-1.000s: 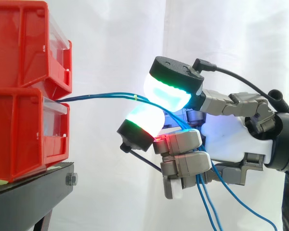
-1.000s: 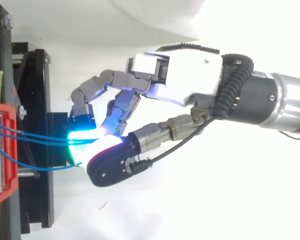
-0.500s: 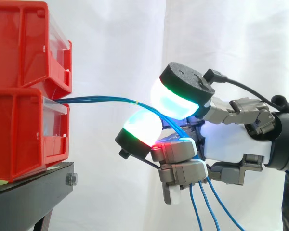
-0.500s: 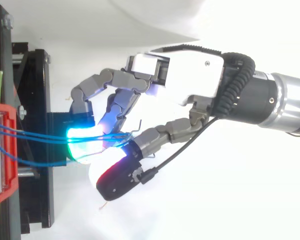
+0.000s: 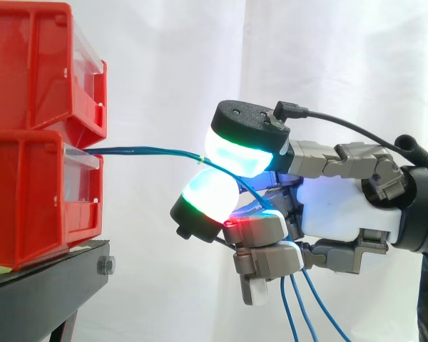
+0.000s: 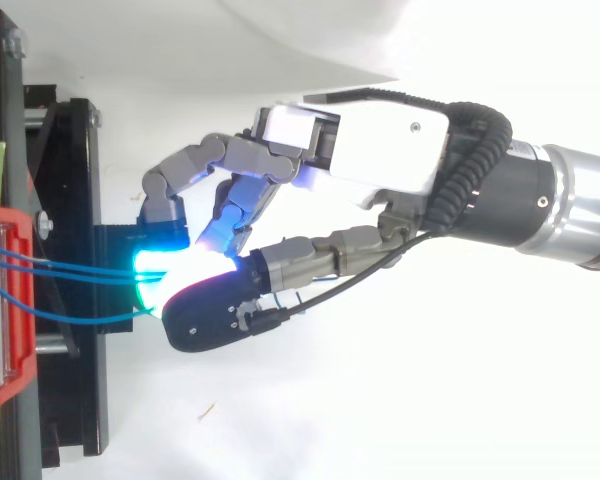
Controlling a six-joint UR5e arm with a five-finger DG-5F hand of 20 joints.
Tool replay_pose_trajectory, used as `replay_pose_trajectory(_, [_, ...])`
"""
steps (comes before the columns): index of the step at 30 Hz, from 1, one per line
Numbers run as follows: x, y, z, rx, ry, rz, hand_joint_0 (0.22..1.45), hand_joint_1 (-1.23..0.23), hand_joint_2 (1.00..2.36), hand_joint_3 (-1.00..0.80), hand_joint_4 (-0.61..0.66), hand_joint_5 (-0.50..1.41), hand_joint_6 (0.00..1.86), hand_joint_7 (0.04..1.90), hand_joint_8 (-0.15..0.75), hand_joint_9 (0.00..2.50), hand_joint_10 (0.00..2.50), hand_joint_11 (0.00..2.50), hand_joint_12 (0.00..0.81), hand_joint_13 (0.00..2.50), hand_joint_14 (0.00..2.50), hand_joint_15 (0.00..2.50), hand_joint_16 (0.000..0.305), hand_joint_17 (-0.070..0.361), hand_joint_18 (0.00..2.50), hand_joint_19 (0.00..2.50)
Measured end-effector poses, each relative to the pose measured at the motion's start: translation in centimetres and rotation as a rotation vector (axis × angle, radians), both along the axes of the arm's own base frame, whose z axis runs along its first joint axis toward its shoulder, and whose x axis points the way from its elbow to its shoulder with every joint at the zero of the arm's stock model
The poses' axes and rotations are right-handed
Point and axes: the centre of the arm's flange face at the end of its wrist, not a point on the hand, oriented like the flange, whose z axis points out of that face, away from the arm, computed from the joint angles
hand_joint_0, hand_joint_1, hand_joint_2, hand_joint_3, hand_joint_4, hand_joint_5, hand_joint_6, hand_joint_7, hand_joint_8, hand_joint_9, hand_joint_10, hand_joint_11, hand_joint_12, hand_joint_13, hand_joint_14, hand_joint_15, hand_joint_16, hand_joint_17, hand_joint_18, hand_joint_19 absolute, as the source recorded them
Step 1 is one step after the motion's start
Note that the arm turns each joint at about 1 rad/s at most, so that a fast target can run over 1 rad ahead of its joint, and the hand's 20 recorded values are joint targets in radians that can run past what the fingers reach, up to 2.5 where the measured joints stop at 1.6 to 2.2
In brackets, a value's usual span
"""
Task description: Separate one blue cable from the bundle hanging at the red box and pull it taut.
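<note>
Several thin blue cables (image 5: 150, 149) leave the front of the lower red bin (image 5: 36, 192) and run level to the right into my hand (image 5: 342, 206). The thumb pad (image 5: 244, 146) glows cyan and presses down on a glowing finger pad (image 5: 208, 194), with the cables pinched between them. Behind the curled fingers the cables drop and hang down (image 5: 294, 313). From above, two cables (image 6: 70, 268) run close together from the red bin (image 6: 0, 300) to the pads. A third cable (image 6: 80, 318) sags apart and meets my hand (image 6: 380, 140) lower, under the thumb.
A second red bin (image 5: 36, 64) is stacked on the lower one, both on a black stand (image 5: 50, 285). The stand's black frame (image 6: 70, 250) lies just left of the fingertips. A white curtain hangs behind.
The thumb, lifted and swung outward half a second ago, has come back down onto the finger pad over the cables. The hanging cable ends have drawn closer together.
</note>
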Motion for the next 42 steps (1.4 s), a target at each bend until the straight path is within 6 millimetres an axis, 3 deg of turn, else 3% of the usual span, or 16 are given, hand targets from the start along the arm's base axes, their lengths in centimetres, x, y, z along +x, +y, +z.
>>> replay_pose_trajectory(6, [0.0, 0.02, 0.01, -0.003, 0.0, 0.0, 0.69, -0.85, 1.02, -0.28, 0.15, -0.2, 0.84, 1.14, 0.335, 1.04, 0.01, 1.54, 0.412, 1.06, 0.02, 1.48, 0.054, 0.121, 0.85, 0.84])
replay_pose_trajectory(13, [0.01, 0.03, 0.0, -0.019, 0.002, -0.003, 0.77, -0.89, 1.0, -0.5, 0.16, -0.2, 0.84, 1.12, 0.332, 1.0, 0.02, 1.53, 0.427, 1.0, 0.02, 1.35, 0.053, 0.12, 0.83, 0.78])
replay_pose_trajectory(20, [0.0, 0.04, 0.02, -0.03, 0.004, -0.004, 0.7, -0.89, 1.0, -0.5, 0.15, -0.18, 0.84, 1.17, 0.346, 1.0, 0.02, 1.4, 0.435, 0.86, 0.03, 0.99, 0.053, 0.119, 0.82, 0.74])
replay_pose_trajectory(27, [0.01, 0.05, 0.03, -0.032, 0.004, -0.004, 0.58, -0.94, 1.0, -0.5, 0.15, -0.16, 0.83, 1.18, 0.348, 0.97, 0.02, 1.25, 0.433, 0.73, 0.03, 0.77, 0.053, 0.119, 0.76, 0.69])
replay_pose_trajectory(33, [0.0, -0.02, 0.02, -0.029, 0.003, -0.005, 0.55, -0.97, 1.0, -0.5, 0.15, -0.15, 0.78, 1.17, 0.354, 0.89, 0.02, 1.09, 0.422, 0.6, 0.02, 0.59, 0.053, 0.12, 0.71, 0.62])
replay_pose_trajectory(35, [0.0, -0.05, 0.03, -0.028, 0.003, -0.005, 0.51, -0.92, 1.0, -0.5, 0.16, -0.15, 0.76, 1.18, 0.361, 0.88, 0.02, 1.08, 0.429, 0.59, 0.02, 0.57, 0.055, 0.125, 0.7, 0.63])
replay_pose_trajectory(37, [0.0, -0.08, 0.04, -0.028, 0.003, -0.005, 0.49, -0.73, 1.0, -0.5, 0.17, -0.14, 0.75, 1.17, 0.367, 0.89, 0.02, 1.07, 0.437, 0.59, 0.02, 0.57, 0.057, 0.128, 0.7, 0.65])
replay_pose_trajectory(40, [-0.01, -0.15, 0.05, -0.028, 0.003, -0.006, 0.56, -0.49, 1.0, -0.5, 0.15, -0.13, 0.73, 1.21, 0.353, 0.94, 0.02, 1.06, 0.422, 0.61, 0.02, 0.57, 0.053, 0.119, 0.68, 0.7])
replay_pose_trajectory(42, [-0.01, -0.17, 0.05, -0.028, 0.003, -0.006, 0.61, -0.41, 1.0, -0.5, 0.13, -0.13, 0.74, 1.22, 0.35, 0.96, 0.03, 1.07, 0.417, 0.63, 0.02, 0.59, 0.051, 0.115, 0.69, 0.72])
